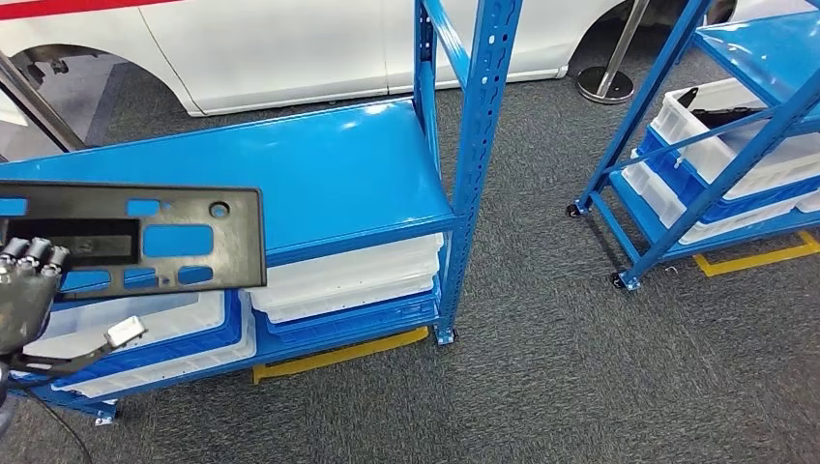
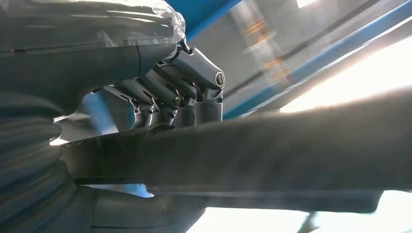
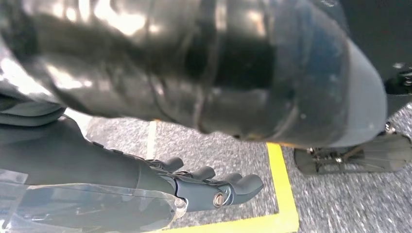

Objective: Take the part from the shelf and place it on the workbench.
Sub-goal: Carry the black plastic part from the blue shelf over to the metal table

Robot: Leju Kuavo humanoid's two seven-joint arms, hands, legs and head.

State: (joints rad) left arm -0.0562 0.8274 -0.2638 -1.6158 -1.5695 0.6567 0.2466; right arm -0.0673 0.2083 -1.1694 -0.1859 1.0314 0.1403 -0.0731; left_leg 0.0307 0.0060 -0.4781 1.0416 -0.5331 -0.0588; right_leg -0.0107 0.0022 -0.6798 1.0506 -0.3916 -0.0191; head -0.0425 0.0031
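Head view shows the left hand [image 1: 27, 290] at about 8 o'clock, at the left edge of the picture. Its fingers are closed on a flat black panel [image 1: 145, 237] with several cut-out holes; the fingertips [image 1: 34, 253] come through one long opening of it. The panel is held above the blue top board of a shelf [image 1: 329, 164], and its right end reaches toward the centre. Under this board white bins [image 1: 353, 275] sit in blue trays. A yellow floor line [image 1: 338, 353] runs under the shelf, at 6 o'clock. At 3 o'clock a second blue rack [image 1: 716, 145] stands on the grey carpet and also carries white bins.

Left wrist view shows the same fingers [image 2: 170, 97] curled down on the edge of the panel [image 2: 272, 150], which looks blurred.

Right wrist view shows the right hand [image 3: 204, 187] above the carpet with its fingers nearly straight, slightly apart, and holding nothing.
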